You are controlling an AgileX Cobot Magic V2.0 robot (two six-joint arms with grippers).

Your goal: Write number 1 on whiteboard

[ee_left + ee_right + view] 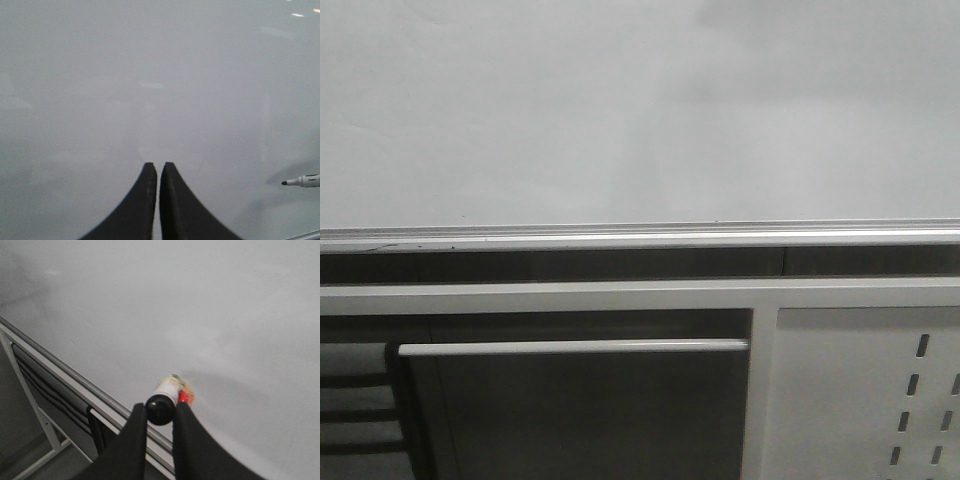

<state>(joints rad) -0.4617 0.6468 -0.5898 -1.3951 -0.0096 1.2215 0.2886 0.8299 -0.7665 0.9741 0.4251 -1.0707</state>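
Observation:
The whiteboard [620, 110] fills the upper front view, pale grey and bare, with its silvery rail [640, 237] along the lower edge. No pen stroke of the number 1 shows on it in any view. My right gripper [160, 410] is shut on a white marker [164, 395] with a black end cap and a red label, pointed at the board [210, 315] just above the rail. My left gripper [158, 167] is shut and empty, facing the board [150, 75]. The marker's black tip [301, 181] shows in the left wrist view. Neither gripper shows in the front view.
Below the rail runs a pale metal frame [620, 296] with a crossbar [570, 347]. A white panel with slanted slots [880, 400] stands at the lower right. The board's stand legs [40, 415] show in the right wrist view.

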